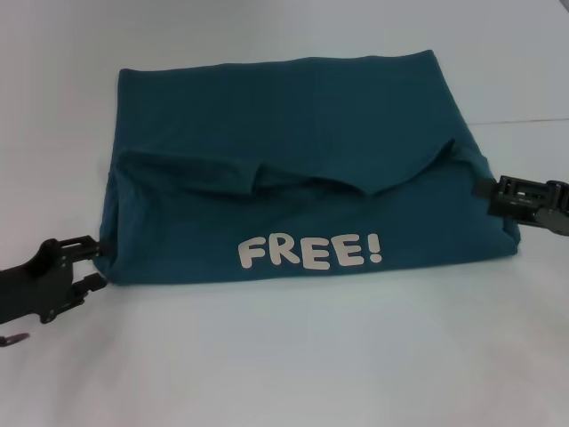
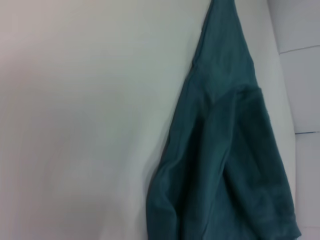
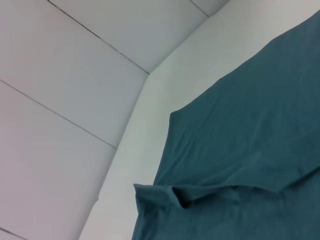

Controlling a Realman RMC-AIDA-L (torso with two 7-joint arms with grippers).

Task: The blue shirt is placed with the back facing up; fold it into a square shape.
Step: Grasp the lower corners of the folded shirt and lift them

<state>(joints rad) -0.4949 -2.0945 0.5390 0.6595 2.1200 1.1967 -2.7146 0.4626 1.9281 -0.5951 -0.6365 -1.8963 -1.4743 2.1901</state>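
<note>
While the blue shirt (image 1: 302, 160) lies in a broad folded slab on the white tabletop (image 1: 293, 356), we have a claw at each of its near corners: the left claw (image 1: 92, 264) touches the shirt's near-left corner, and the right claw (image 1: 487, 192) hovers open above the shirt's right edge. We cannot tell whether the left claw is pinching cloth or merely pressed against it, since the fingertips are lost at the fabric's edge. The near flap carries the white lettering FREE! (image 1: 311, 252), so the shirt is not plain, and a sleeve edge (image 1: 293, 176) bunches in a loose wrinkle just behind that lettering. We judge the fold partly made, the slab being wider than it is deep. The risks from here lie in the soft knit: if one claw grips fewer layers than the other, the lifted edge could skew; the bunched sleeve could be trapped as a lump; and a shallow grip could let the corner slip free, leaving a crooked shape.
</note>
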